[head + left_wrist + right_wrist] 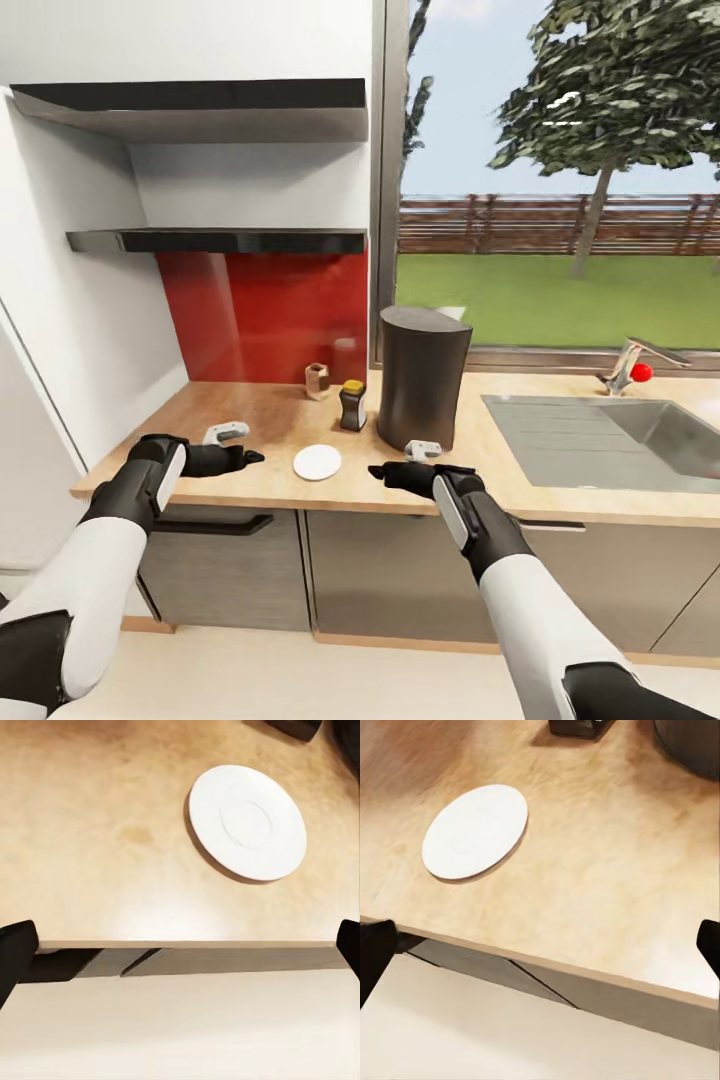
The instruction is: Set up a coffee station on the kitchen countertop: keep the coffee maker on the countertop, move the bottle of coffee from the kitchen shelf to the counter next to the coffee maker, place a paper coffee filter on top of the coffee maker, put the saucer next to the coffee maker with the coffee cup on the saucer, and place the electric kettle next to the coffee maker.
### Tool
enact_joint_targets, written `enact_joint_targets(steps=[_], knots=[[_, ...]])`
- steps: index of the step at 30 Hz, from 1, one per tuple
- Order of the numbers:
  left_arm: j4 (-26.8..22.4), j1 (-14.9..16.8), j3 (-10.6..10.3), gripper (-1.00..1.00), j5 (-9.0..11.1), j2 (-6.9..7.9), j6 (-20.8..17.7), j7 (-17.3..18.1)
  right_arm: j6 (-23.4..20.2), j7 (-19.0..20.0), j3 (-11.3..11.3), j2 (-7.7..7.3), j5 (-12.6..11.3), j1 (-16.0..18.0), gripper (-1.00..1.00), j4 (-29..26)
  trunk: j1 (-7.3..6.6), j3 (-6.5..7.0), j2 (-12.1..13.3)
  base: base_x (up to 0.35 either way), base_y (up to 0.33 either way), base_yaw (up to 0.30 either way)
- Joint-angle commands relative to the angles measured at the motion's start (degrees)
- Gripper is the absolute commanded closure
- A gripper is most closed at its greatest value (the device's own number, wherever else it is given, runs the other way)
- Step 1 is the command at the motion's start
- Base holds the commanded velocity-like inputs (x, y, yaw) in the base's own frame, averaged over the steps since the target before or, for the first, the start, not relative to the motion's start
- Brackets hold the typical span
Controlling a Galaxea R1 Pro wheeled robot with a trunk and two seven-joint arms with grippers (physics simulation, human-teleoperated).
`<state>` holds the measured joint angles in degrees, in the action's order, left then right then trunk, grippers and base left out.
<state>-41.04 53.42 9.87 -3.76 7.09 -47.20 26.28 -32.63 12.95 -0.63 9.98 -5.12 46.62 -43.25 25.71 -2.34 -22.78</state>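
Both claws, left (250, 457) and right (380, 470), flank the saucer (317, 462), jaws spread.

Sink (640, 440) ran off the head view's right edge, and the tap (628, 366) w/ its red knob was too small to read in detail. In the left wrist view the bottle (296, 726) showed only its base at the frame edge; in the right wrist view the coffee maker (690, 746) was cut to a dark corner. Each wrist view caught only the black fingertips (15, 952) at its side edges, and the filter (318, 379) was too small to make out inside.
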Motion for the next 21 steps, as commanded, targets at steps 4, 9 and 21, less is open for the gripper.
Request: enact_joint_targets(steps=[4,9,21], knots=[[0.7,-1.2,0.3,-1.0,-0.3,-0.33,1.1,0.5,-0.3,-0.1,1.2,0.02,-0.7,0.0,-1.0,1.2,0.07,-0.13,-0.1,0.329,0.066,0.0],[0.7,-2.9,0.3,-1.0,-0.3,-1.14,1.8,0.6,-0.3,0.3,2.8,0.02,-0.8,0.0,-1.0,2.8,0.07,-0.13,-0.1,0.331,0.038,0.0],[-0.9,-7.3,0.2,-1.0,-0.3,-1.82,1.9,8.9,-0.4,8.9,3.2,0.02,-1.2,0.0,-1.0,9.2,0.07,-0.13,-0.1,0.209,0.003,0.0]])
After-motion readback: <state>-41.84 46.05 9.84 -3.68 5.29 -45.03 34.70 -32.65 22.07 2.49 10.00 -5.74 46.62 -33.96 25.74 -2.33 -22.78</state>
